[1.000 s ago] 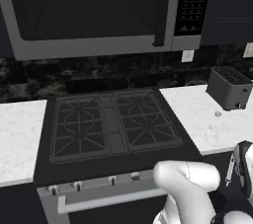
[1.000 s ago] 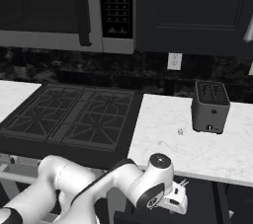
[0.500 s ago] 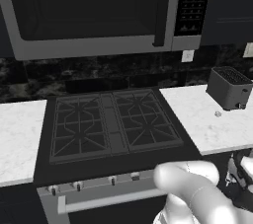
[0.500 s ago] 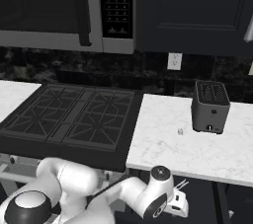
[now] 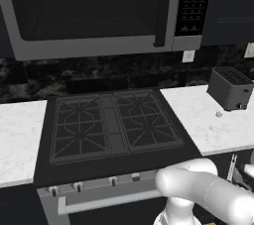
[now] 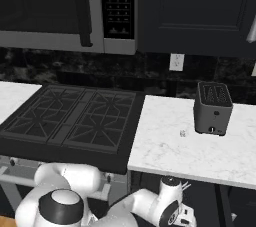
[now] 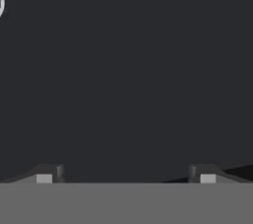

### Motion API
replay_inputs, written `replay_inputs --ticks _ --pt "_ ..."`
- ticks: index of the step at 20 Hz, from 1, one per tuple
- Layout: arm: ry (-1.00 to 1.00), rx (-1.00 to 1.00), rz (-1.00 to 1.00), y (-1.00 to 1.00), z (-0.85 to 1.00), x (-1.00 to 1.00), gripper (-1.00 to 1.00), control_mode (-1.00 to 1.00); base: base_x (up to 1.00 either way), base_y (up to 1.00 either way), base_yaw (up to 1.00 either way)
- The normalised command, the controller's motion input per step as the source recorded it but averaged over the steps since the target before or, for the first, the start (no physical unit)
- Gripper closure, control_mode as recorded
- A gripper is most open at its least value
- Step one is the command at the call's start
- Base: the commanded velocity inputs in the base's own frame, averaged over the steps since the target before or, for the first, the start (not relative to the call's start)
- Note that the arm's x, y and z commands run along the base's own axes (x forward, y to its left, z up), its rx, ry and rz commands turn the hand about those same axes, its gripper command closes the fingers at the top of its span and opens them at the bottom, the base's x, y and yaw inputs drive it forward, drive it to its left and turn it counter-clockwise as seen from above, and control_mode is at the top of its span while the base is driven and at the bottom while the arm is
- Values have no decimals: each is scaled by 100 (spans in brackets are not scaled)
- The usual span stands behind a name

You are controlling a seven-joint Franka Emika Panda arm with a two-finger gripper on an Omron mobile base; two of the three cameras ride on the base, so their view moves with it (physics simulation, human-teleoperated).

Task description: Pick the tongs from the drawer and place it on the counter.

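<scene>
White marble-look bench point(image 5: 208, 120) runs to the right of the black stovetop point(image 5: 111, 125), with a dark toaster point(image 5: 230, 89) standing on it near the back wall and a microwave point(image 5: 89, 11) hung above the burners. Below the bench's front edge the arm bends down into the dark space beside the stove.

In the hand view the claw point(image 7: 126, 177) stands wide, its two dark tips far apart at the bottom of the picture with nothing between them. It faces a flat, dark surface; whether that is the drawer's floor or a cabinet face I cannot tell.

A thin pale sliver just under the bench edge, close beside the wrist, I take for part of the hand point(image 5: 231, 167), seen again from the right base view point(image 6: 186, 187); it is too slight to be sure. A pale strip crosses the top-left corner of the hand view on a diagonal, but I cannot say it is the same thing. My judgement: the tongs must first be found in the drawer, and the claw then turned so its tips straddle the narrow width, not the length.
</scene>
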Motion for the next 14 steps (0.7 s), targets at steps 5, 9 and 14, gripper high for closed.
replay_inputs --ticks 5,9,14 --pt "22 17 0 -82 -10 -100 -100 -100 0 0 0" --pt "27 19 0 -93 0 -100 -100 -100 0 0 0" --pt "22 15 0 -78 0 -100 -100 -100 0 0 0"
